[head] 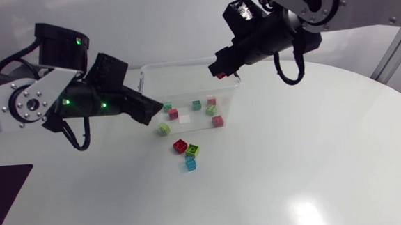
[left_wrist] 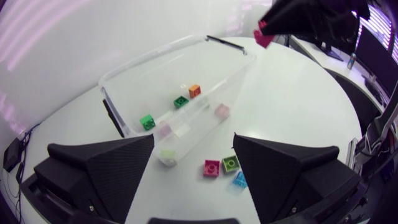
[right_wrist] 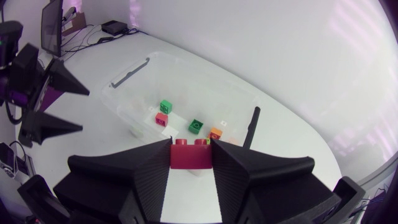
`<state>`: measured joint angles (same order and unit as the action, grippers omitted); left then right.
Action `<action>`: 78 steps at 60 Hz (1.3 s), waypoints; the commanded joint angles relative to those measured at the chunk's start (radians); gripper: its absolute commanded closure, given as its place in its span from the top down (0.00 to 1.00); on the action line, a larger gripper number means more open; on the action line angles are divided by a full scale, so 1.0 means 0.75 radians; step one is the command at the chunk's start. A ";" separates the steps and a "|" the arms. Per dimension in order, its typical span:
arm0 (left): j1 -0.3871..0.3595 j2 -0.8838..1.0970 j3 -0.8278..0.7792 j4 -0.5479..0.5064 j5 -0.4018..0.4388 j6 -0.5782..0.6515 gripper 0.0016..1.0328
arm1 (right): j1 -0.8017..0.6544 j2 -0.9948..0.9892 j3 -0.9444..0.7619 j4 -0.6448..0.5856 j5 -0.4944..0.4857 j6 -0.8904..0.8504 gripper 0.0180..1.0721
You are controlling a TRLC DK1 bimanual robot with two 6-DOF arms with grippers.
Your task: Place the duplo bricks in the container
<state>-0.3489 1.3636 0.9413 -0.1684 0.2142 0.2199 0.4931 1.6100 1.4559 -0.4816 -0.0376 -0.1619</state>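
Observation:
The clear container [head: 235, 82] stands mid-table with several duplo bricks in it, among them a green one [left_wrist: 147, 122], a dark green one [left_wrist: 181, 102] and an orange one [left_wrist: 195, 91]. On the table in front lie a red brick [head: 180, 146], a green brick [head: 193, 150] and a cyan brick [head: 190, 163]. A light green brick [head: 164, 128] sits at the near wall; inside or outside, I cannot tell. My left gripper [head: 153, 110] hangs open and empty in front of the container's left end. My right gripper [head: 220, 71] is shut on a red brick [right_wrist: 190, 152] high up by the container's near right side.
The white round table [head: 315, 161] stretches wide to the right and front of the loose bricks. A dark panel [head: 4, 201] lies at the front left corner. My two arms flank the container on either side.

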 commanded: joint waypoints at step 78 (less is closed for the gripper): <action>-0.083 0.675 -0.200 0.621 0.064 0.210 0.86 | 0.052 0.148 -0.002 0.055 0.066 0.132 0.95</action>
<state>-0.4026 1.8313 0.7734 0.2756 0.2573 0.3527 0.5087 1.7828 1.5444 -0.4488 0.0082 -0.0929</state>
